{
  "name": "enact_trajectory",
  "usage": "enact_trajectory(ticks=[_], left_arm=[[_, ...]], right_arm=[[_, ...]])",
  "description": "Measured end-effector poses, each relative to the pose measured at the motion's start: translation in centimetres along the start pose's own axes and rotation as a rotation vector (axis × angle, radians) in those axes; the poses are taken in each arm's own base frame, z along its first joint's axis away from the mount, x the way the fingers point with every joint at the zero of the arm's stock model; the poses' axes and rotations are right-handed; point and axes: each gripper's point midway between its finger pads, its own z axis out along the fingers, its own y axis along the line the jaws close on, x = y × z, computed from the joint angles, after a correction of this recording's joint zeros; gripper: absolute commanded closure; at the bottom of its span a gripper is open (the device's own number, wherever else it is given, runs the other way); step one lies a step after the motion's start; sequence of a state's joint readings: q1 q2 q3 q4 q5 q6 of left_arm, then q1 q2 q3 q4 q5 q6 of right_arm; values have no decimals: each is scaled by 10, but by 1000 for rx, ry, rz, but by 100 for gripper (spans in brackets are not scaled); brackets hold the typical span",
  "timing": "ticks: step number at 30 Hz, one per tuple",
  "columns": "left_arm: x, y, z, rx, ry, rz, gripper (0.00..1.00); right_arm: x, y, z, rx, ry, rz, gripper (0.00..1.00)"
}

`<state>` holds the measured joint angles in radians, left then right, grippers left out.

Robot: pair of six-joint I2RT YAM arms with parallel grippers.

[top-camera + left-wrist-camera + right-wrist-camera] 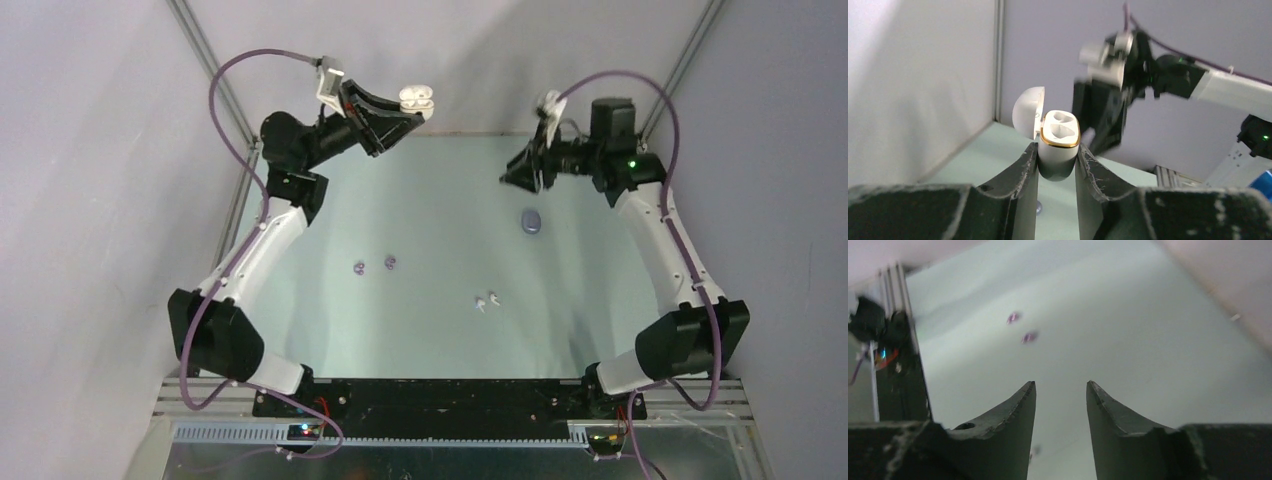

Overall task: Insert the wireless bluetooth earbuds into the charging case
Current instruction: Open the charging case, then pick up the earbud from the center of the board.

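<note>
The left pincer [1057, 160] grips the open white charging case [1060, 131] aloft at far left, while the right pincer [1060, 390] (jaws parted, empty) hangs far right, with the white earbuds [480, 304] on the surface [420, 200] nearer and seemingly leftward of it.

Four earbuds on the count: two purple earbuds [360, 267] [390, 263] side by side, well left of the closed purple case [531, 221] on its near side, and two white earbuds [480, 304] [493, 297] (almost touching each other) closer to that case, near-left of it. Cases make two: that purple one, plus one white charging case [417, 98], lid open, far-left of it.
</note>
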<state>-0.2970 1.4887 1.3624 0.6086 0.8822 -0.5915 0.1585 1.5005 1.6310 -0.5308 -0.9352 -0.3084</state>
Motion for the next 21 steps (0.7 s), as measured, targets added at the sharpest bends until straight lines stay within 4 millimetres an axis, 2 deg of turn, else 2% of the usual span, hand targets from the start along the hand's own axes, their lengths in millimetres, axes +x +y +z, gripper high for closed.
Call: enact_trajectory(ticks=[2,4,6,8,11,15,17,21], left_arm=[[-14,-9,-2,0,-33,43,100],[-18,-13,-6,-6,-52,78,100],[-10,-12,-11,-23,-50,85,100],[6,-7,-17,-48,-32,66,100],[31,1,-25,-84,5,27,100],[65,6,-41,-135,60,-16,100],[73,5,-48,-151,78,-22,100],[71,0,-56,-168,82,-5,100]], right_arm=[[38,17,2,-44,80,-3,62],[79,33,5,-98,174,-1,65],[121,48,8,-158,274,-11,68],[158,63,7,-223,372,-25,72],[190,76,7,-312,467,-74,74],[224,74,13,-400,550,-130,75],[244,72,17,-443,592,-148,74],[270,73,24,-508,649,-194,74]])
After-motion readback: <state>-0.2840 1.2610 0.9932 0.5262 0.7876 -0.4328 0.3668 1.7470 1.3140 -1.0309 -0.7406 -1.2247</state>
